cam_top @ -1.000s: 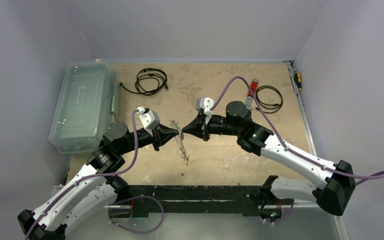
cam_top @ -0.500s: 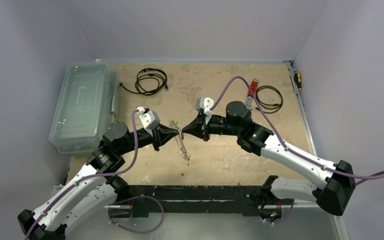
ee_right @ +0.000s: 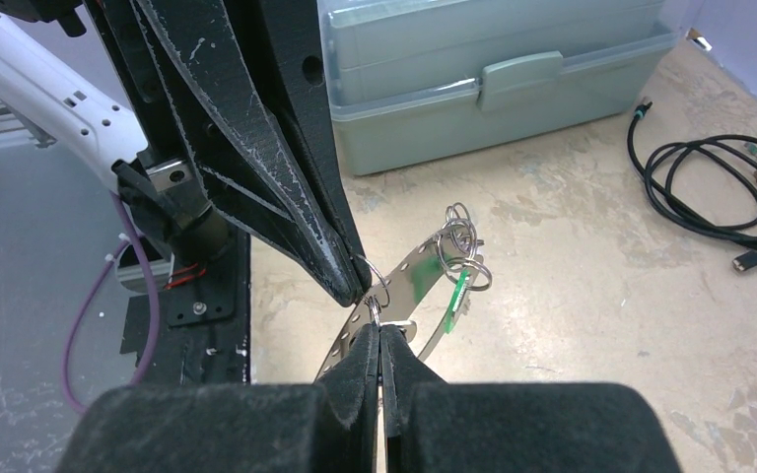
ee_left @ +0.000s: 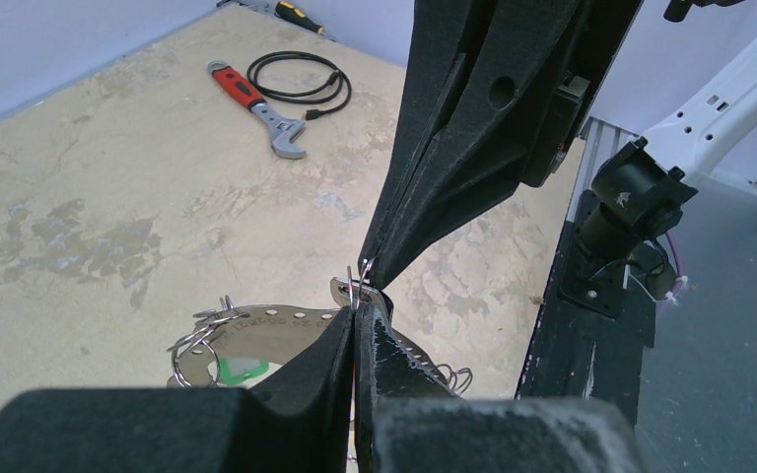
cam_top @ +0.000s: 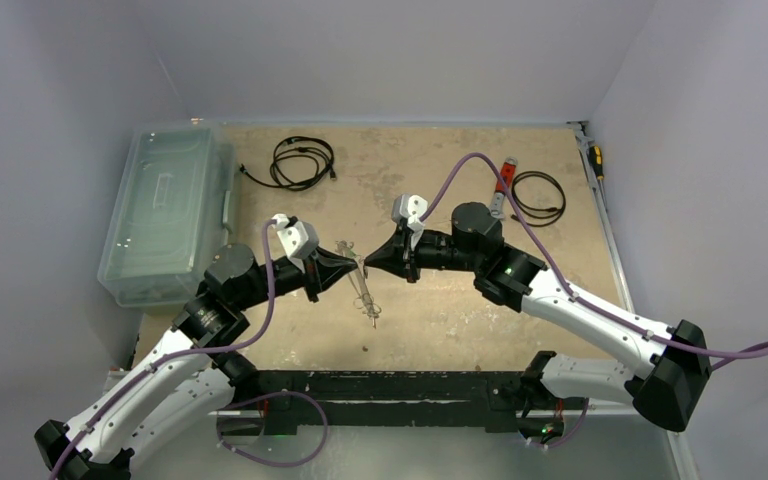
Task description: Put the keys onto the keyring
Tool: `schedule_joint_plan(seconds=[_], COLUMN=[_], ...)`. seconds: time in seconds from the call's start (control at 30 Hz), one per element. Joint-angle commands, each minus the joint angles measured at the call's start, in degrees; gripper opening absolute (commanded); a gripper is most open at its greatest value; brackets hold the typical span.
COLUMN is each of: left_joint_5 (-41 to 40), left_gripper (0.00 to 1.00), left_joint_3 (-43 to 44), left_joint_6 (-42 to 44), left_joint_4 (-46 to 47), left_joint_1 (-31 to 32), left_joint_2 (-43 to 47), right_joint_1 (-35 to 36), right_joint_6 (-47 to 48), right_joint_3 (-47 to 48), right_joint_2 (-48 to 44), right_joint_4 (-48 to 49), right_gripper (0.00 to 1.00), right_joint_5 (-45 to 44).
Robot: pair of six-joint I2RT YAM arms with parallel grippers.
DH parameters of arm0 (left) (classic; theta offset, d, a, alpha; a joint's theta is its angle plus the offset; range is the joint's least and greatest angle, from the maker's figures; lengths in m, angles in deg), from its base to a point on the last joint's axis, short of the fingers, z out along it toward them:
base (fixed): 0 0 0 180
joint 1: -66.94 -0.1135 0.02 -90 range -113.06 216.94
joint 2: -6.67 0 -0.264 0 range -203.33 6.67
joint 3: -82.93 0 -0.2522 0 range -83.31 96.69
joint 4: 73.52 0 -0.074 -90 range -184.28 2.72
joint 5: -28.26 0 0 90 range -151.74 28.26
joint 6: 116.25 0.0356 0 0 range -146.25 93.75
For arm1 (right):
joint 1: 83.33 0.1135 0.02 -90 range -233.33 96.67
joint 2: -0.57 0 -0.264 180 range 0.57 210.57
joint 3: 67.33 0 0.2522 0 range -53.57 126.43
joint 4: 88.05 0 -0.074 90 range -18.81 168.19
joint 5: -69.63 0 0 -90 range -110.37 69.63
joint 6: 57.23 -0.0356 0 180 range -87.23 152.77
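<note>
You had the left tool (cam_top: 353,268) and the right tool (cam_top: 369,262) nose to nose above the surface (cam_top: 440,320), each pinched shut on the keyring (cam_top: 363,290), its flat band running far-to-near between them, a green-tagged key (ee_right: 458,291) dangling from it.

Left arm (cam_top: 150,385) and right arm (cam_top: 600,315): long links are cased in white, joints in black. Left gripper (ee_left: 354,330) and right gripper (ee_right: 380,340) are built of black wedge fingers (ee_right: 256,168), scuffed white along the edges. A white camera block (cam_top: 298,237) is fixed at each wrist. Purple cables (cam_top: 265,300) are run along both arms. A green light (cam_top: 506,270) is seen on the right arm.
</note>
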Motion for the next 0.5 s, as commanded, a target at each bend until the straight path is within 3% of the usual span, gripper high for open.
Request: schedule_joint_plan(seconds=[0.0,0.23,0.37,0.47], left_joint_5=[0.33,0.34,0.40,0.60], left_gripper=[0.00,0.00,0.00,0.00], left_joint_3=[0.66,0.66,0.68,0.73], left_joint_6=[-0.35,-0.31,-0.37,-0.25], left_joint_4=[3.92,3.85,3.93,4.01], left_joint_1=[0.59,0.53,0.54,0.54], left_joint_2=[0.93,0.89,0.95,1.09], right_joint_1=[0.18,0.18,0.18,0.18], right_joint_6=[0.21,-0.02,0.23,0.61], right_joint_3=[0.25,0.42,0.10,-1.00], right_joint_2=[-0.85,-1.03,-1.84,-3.32], right_joint_4=[0.88,0.89,1.06,2.43], right_gripper=[0.00,0.01,0.44,0.57], right_joint_5=[-1.54,-1.57,-1.91,-2.71])
